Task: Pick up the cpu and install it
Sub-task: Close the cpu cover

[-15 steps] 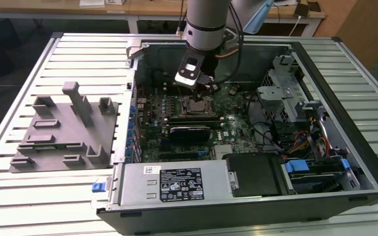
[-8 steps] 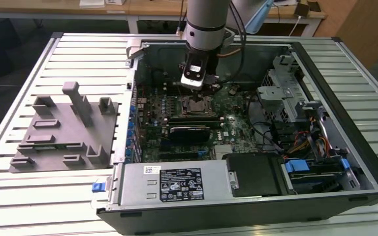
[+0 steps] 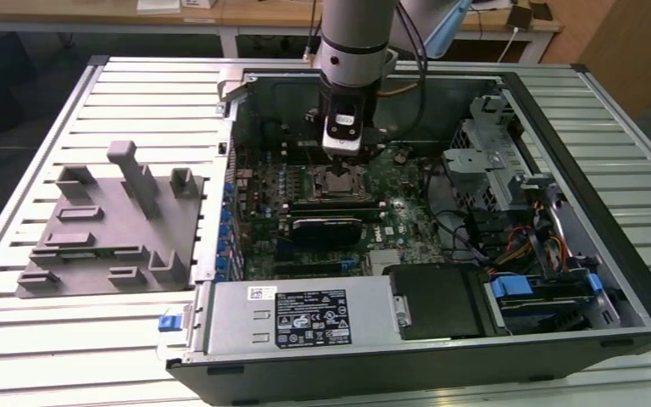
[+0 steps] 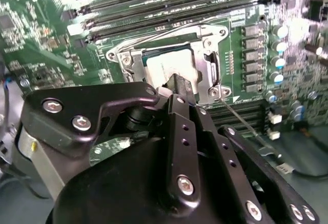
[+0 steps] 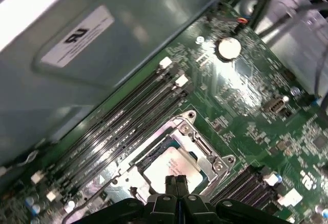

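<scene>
The cpu [image 4: 169,66] is a pale silvery square lying flat inside the metal socket frame [image 4: 125,60] on the green motherboard. It shows in both wrist views, cpu [image 5: 171,170] within socket frame [image 5: 205,149]. My gripper [image 5: 177,179] hangs straight over it with its two black fingers pressed together, the tips at the cpu's top near one edge; whether they touch it I cannot tell. In the second wrist view the gripper [image 4: 182,83] covers part of the chip. In the exterior view the gripper [image 3: 342,146] stands just above the socket [image 3: 335,181] inside the open computer case.
Memory slots [image 4: 169,3] run beside the socket. A coin battery [image 5: 229,47] and the case wall [image 5: 102,55] lie close by. A power supply [image 3: 297,318], black box [image 3: 444,301] and drive cage [image 3: 495,161] crowd the case. A grey fixture [image 3: 111,229] sits at the exterior view's left.
</scene>
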Tool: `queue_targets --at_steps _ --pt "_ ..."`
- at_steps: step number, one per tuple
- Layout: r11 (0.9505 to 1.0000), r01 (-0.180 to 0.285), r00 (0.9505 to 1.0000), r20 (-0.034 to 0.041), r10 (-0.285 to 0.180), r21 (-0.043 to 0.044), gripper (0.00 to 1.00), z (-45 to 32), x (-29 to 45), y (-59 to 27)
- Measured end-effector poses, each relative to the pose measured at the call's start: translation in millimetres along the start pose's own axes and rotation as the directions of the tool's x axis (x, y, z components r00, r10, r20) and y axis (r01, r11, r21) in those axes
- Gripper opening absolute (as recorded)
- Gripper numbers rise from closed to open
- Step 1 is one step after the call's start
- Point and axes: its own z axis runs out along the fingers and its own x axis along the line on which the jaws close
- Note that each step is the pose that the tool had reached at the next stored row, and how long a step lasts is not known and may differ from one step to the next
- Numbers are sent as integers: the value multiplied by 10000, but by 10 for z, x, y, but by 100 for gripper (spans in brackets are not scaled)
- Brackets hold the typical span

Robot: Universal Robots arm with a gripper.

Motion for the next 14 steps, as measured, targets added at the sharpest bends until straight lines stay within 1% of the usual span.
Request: queue_targets --at_steps 3,5,7,9,11,13,14 --pt "9985 539 9985 -3 -539 1 11 1 0 0" --pt "9960 897 9960 -4 -897 2 11 2 0 0" --pt "9921 1255 9921 -6 -1255 3 11 2 0 0" --pt "9866 1629 9866 -8 -1629 3 11 3 0 0" --pt "9801 1983 9801 -10 -1983 4 11 4 0 0" --pt "9724 2334 9724 -12 -2334 5 11 5 0 0" --pt "9676 2523 9676 -13 -2523 6 11 5 0 0"
